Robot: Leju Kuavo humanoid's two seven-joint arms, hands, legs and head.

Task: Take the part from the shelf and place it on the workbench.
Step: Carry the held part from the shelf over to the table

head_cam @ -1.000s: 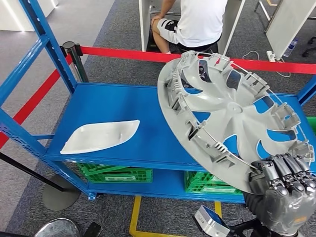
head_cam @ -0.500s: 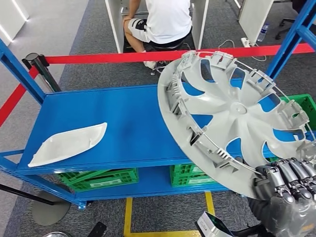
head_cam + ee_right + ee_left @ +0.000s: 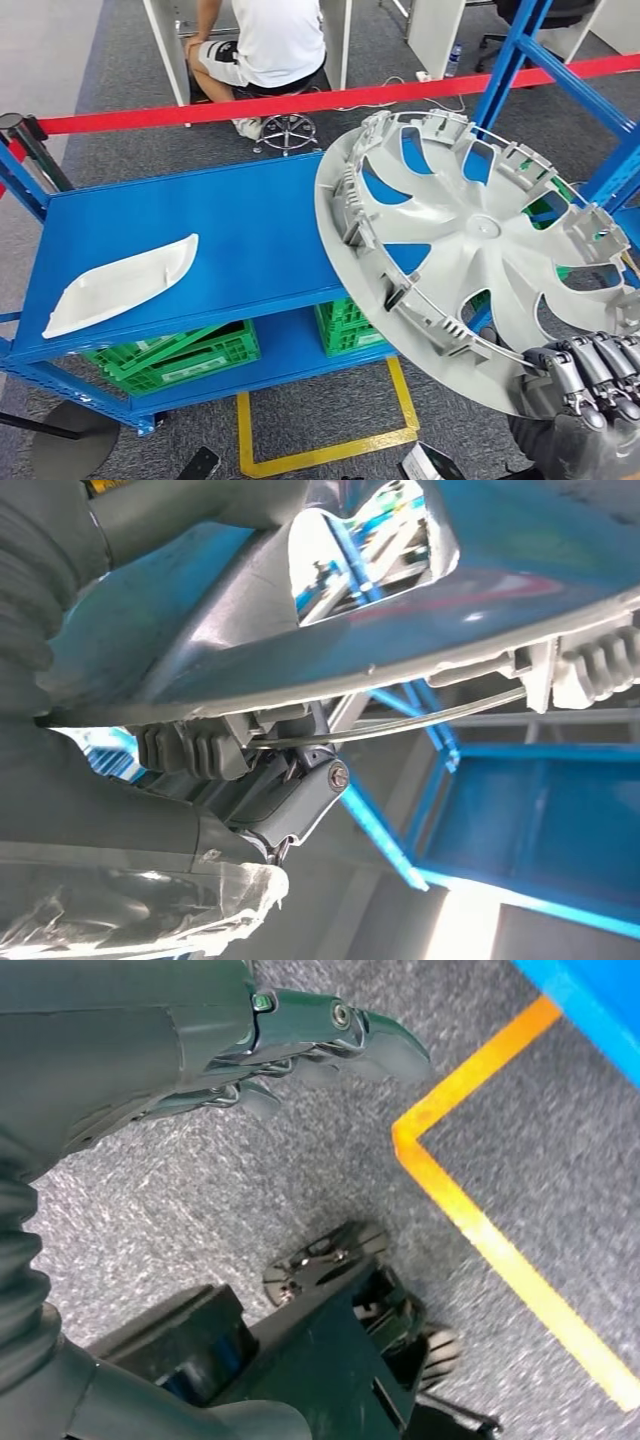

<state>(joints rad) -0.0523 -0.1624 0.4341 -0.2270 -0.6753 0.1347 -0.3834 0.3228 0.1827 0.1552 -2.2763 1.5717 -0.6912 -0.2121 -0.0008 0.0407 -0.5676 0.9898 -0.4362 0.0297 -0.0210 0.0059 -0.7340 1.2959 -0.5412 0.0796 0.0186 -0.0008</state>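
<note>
My right robot hand (image 3: 589, 385) grips the rim of a large grey wheel cover (image 3: 468, 250), fingers (image 3: 604, 365) curled over its near edge. I hold the cover tilted in the air, its ribbed inner side facing me, in front of the right end of the blue shelf (image 3: 226, 240) and off its surface. In the right wrist view the cover's rim (image 3: 362, 665) lies across my hand (image 3: 249, 780), which is closed around it.

My left robot hand (image 3: 302, 1040) hangs over grey carpet near a yellow floor line (image 3: 490, 1230), holding nothing, its fingers fairly straight and close together.

On the left of the shelf's upper level lies a flat white curved part (image 3: 121, 285). Green crates (image 3: 181, 350) sit on the level below. Beyond the shelf runs a red barrier tape (image 3: 226, 110), and past it a person in a white shirt (image 3: 275, 40) sits.
</note>
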